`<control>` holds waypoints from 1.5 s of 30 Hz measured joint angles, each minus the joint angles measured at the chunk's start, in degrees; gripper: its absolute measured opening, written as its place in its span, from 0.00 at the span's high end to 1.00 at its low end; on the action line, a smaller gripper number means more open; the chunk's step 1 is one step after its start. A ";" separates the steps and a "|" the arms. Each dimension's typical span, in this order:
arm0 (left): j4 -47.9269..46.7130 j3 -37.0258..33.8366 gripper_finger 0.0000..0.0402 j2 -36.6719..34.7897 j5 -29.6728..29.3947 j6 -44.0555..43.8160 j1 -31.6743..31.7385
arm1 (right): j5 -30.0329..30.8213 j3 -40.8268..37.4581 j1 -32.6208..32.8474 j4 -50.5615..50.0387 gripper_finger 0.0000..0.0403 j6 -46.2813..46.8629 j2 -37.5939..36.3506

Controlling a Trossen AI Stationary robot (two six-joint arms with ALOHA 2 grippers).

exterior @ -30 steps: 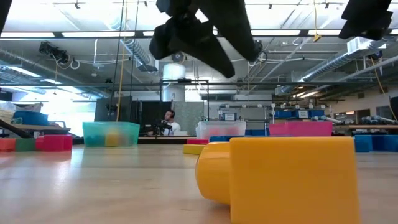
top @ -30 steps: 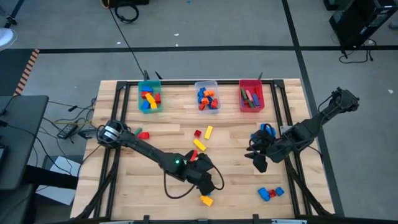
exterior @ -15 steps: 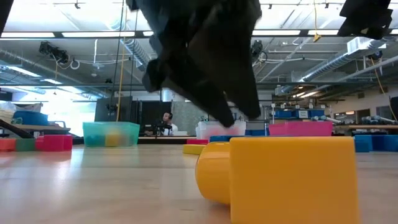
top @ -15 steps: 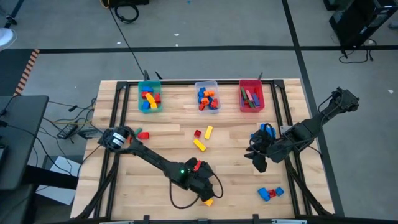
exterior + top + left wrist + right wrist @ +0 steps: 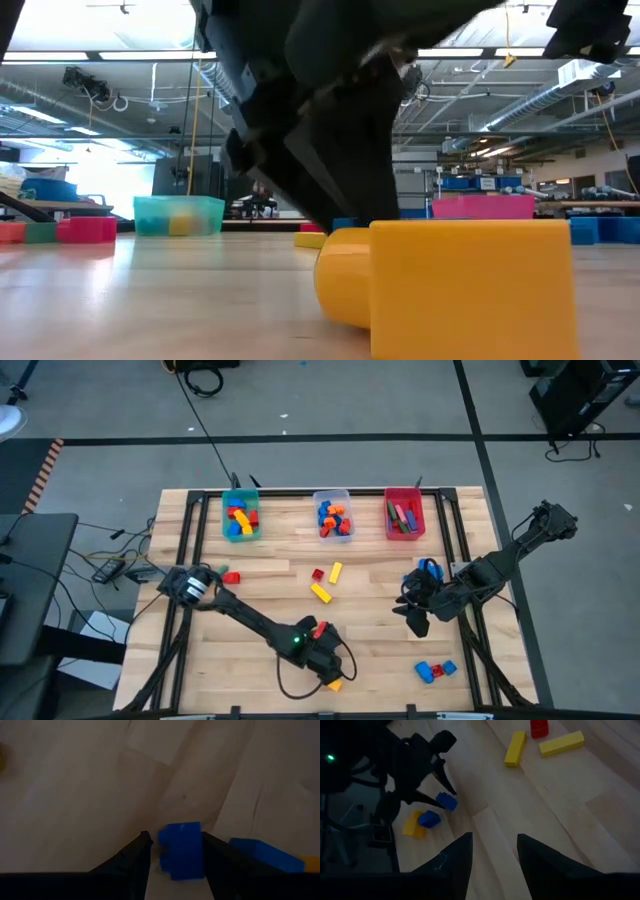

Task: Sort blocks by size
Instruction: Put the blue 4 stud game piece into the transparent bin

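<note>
Left pincer [image 5: 328, 675]: low over the front of the wooden table [image 5: 260, 600], fingers [image 5: 132, 857] part open around a small blue plastic brick [image 5: 181, 851] on the boards.
Beside left pincer: a second blue brick [image 5: 428, 818] touching a yellow-orange brick [image 5: 412, 826], both just next to the one between the fingers.
Right pincer [image 5: 417, 618]: hangs well apart on the table's right side, fingers [image 5: 457, 855] spread, holding nothing.
Near right pincer: blue and red bricks [image 5: 435, 671] in front; two yellow bar bricks [image 5: 515, 748] and a red brick [image 5: 538, 727] towards the left pincer.
</note>
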 joint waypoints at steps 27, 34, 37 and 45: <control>-6.84 9.00 0.77 -1.48 11.58 11.44 10.13 | 4.21 0.00 0.01 -0.34 0.58 -1.05 0.00; -12.99 16.75 0.77 -3.41 11.84 25.94 20.96 | 5.22 0.00 -0.01 -0.43 0.58 1.01 0.00; -14.22 19.04 0.77 -3.29 13.95 31.54 26.78 | 6.63 0.00 -0.01 -0.38 0.58 2.38 0.00; -14.09 20.06 0.77 -3.07 19.85 38.18 41.88 | 10.81 0.00 -0.60 -0.38 0.58 6.66 0.00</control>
